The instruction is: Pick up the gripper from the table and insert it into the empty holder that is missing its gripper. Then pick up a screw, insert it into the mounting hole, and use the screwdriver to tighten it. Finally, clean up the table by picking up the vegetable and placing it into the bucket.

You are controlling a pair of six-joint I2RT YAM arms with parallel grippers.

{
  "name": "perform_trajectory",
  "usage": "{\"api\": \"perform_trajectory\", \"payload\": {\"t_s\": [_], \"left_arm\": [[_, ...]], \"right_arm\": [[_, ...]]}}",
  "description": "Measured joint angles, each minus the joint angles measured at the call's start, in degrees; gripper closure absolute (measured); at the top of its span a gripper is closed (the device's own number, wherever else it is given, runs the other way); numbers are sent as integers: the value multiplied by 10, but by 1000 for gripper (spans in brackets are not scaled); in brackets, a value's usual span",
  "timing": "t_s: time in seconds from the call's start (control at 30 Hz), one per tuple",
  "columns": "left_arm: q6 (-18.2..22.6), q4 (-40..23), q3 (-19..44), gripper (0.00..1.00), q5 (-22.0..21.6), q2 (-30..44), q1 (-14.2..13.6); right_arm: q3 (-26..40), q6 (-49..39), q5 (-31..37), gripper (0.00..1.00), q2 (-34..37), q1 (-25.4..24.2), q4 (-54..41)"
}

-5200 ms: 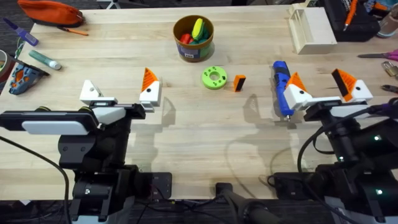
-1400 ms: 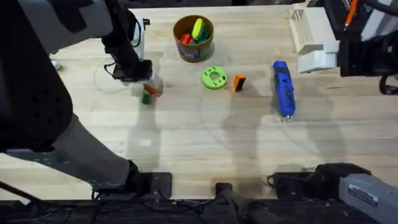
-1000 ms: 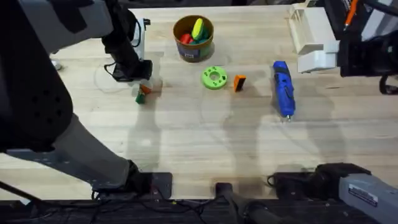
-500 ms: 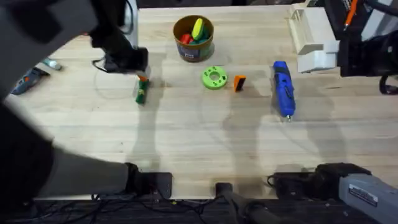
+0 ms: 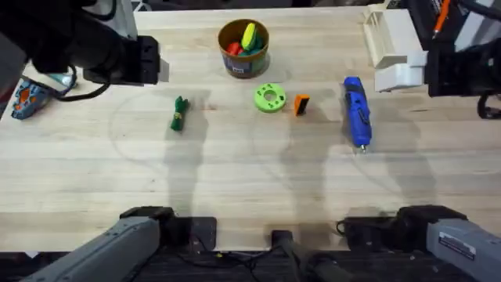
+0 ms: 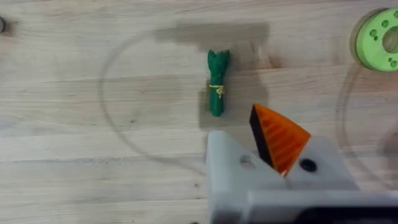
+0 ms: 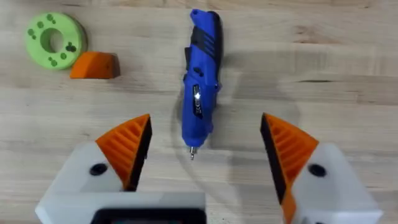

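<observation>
The green vegetable (image 5: 179, 113) lies on the table left of centre, and the left wrist view has it (image 6: 217, 81) just beyond my fingers. My left gripper (image 6: 249, 127) hangs above it, shut and holding nothing. One of its fingers is the bare white holder (image 6: 231, 167); the other carries an orange pad. The loose orange gripper (image 5: 301, 103) lies beside a green disc (image 5: 270, 98). The blue screwdriver (image 5: 356, 110) lies right of it, under my open right gripper (image 7: 205, 124). The yellow bucket (image 5: 243, 48) stands at the back centre.
A white box (image 5: 395, 35) stands at the back right, close to the raised right arm (image 5: 438, 66). The dark left arm (image 5: 86, 47) is raised over the back left. Clutter lies along the left edge. The bucket holds coloured toys.
The vegetable, at my left gripper a second ago, now lies free on the table. The left arm has lifted and drawn back to the left. The right arm has risen a little.
</observation>
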Motion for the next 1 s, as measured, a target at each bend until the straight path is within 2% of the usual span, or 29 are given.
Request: {"api": "perform_trajectory", "payload": {"t_s": [0.07,0.13,0.27,0.3,0.8,1.0], "left_arm": [[1,-3,0,959,0,-6,0],[2,-4,0,685,0,-7,0],[0,-4,0,73,0,-7,0],[0,-4,0,32,0,-7,0],[0,-3,0,13,0,-46,0],[0,-3,0,13,22,-71,0]], "right_arm": [[0,0,0,9,0,0,0],[0,0,0,10,0,0,0],[0,0,0,8,0,0,0],[0,0,0,7,0,0,0],[0,0,0,9,0,0,0],[0,0,0,10,0,0,0]]}}
